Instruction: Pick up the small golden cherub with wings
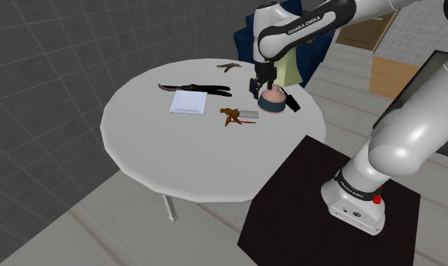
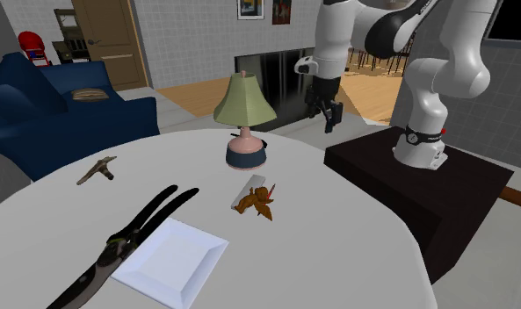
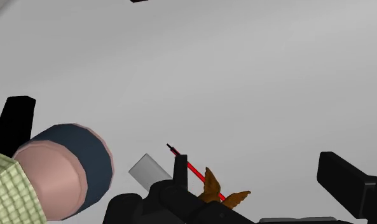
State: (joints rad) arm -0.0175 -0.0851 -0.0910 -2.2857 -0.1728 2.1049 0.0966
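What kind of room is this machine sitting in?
Probably a living room in a house: a blue sofa stands beyond the round table, a wooden door is behind it, and framed pictures hang on the wall.

- The cherub is golden-brown, wings included
- The lamp has an olive-green shade, finely checked in the wrist view, a pink body and a dark blue base
- The thin stick is red with a black tip
- The small block beside it is plain grey
- The shears are black
- The square plate is white
- The small hammer-like tool is dull brown
- The round table is plain pale grey-white
- The gripper is all black; the arm is white with dark joints
- The sofa is deep blue
- The wall is grey with a grid of squares
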